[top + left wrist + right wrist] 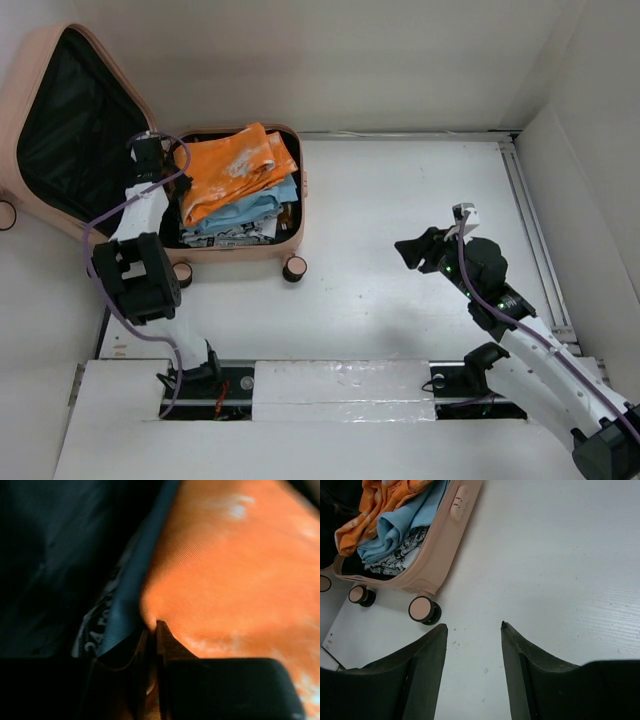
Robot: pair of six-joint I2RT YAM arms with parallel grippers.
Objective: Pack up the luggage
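Push orange cloth (235, 165) down flat with left gripper (152, 629), clamped on its edge, inside luggage (298, 205) lying open at tabletop's (400, 200) far left corner. Leave right gripper (472, 626), jaws apart, out of the way.

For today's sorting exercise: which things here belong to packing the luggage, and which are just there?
Job: luggage, orange garment, blue garment, patterned garment, left gripper pinching the orange garment, right gripper open.
Just there: table, side rail.

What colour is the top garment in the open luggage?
Orange with whitish blotches; the top garment shows best in the top external view.
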